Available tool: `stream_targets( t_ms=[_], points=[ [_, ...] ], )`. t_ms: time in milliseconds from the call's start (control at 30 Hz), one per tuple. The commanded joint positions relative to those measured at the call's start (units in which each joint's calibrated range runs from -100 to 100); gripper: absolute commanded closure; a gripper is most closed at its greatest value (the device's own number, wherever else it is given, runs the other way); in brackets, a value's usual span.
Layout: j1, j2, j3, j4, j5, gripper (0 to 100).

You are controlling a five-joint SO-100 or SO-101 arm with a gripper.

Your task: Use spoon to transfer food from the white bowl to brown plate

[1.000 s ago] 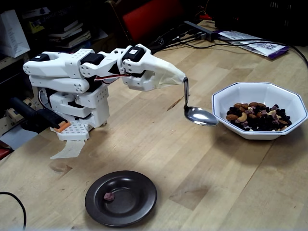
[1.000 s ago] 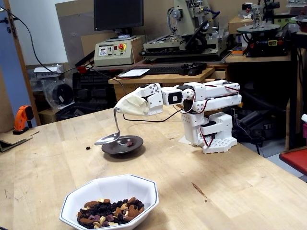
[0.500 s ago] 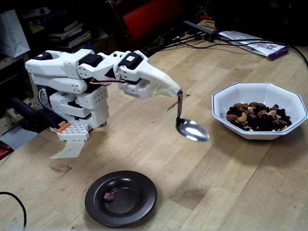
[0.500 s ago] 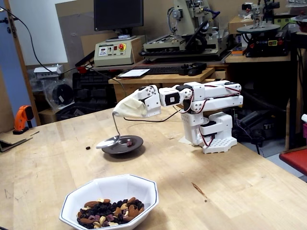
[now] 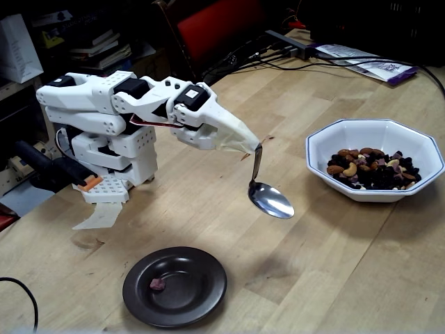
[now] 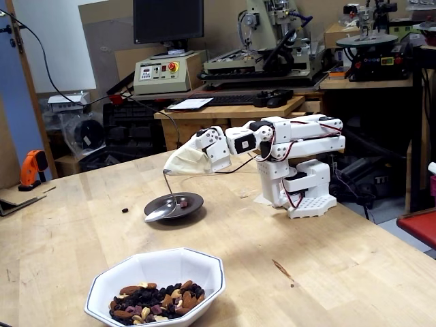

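Observation:
My gripper (image 5: 256, 147), wrapped in cream tape, is shut on the thin handle of the silver spoon (image 5: 270, 200). The spoon hangs bowl-down above the wooden table, between the two dishes, and looks empty. The white bowl (image 5: 361, 136) stands to the right with the food (image 5: 372, 168), mixed nuts and raisins, heaped in it. The brown plate (image 5: 208, 306) lies at the front left and holds one purplish piece (image 5: 159, 284). In the other fixed view the gripper (image 6: 170, 172) holds the spoon (image 6: 158, 214) just in front of the plate (image 6: 194, 199). The white bowl (image 6: 136, 269) with food (image 6: 158, 300) is nearest the camera.
The arm's white base (image 5: 111, 149) stands at the table's left side. A red-backed chair (image 5: 215, 24), cables and papers (image 5: 375, 66) lie at the far edge. A small dark bit (image 6: 125, 210) lies on the table left of the plate. Benches with machines stand behind.

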State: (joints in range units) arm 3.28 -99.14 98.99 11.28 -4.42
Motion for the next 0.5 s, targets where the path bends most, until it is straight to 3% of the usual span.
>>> stream_targets(
  t_ms=[0, 467],
  points=[
    [0.4, -0.6, 0.2, 0.4, -0.2, 96],
    [0.4, -0.8, 0.2, 0.8, -0.1, 96]
  ],
)
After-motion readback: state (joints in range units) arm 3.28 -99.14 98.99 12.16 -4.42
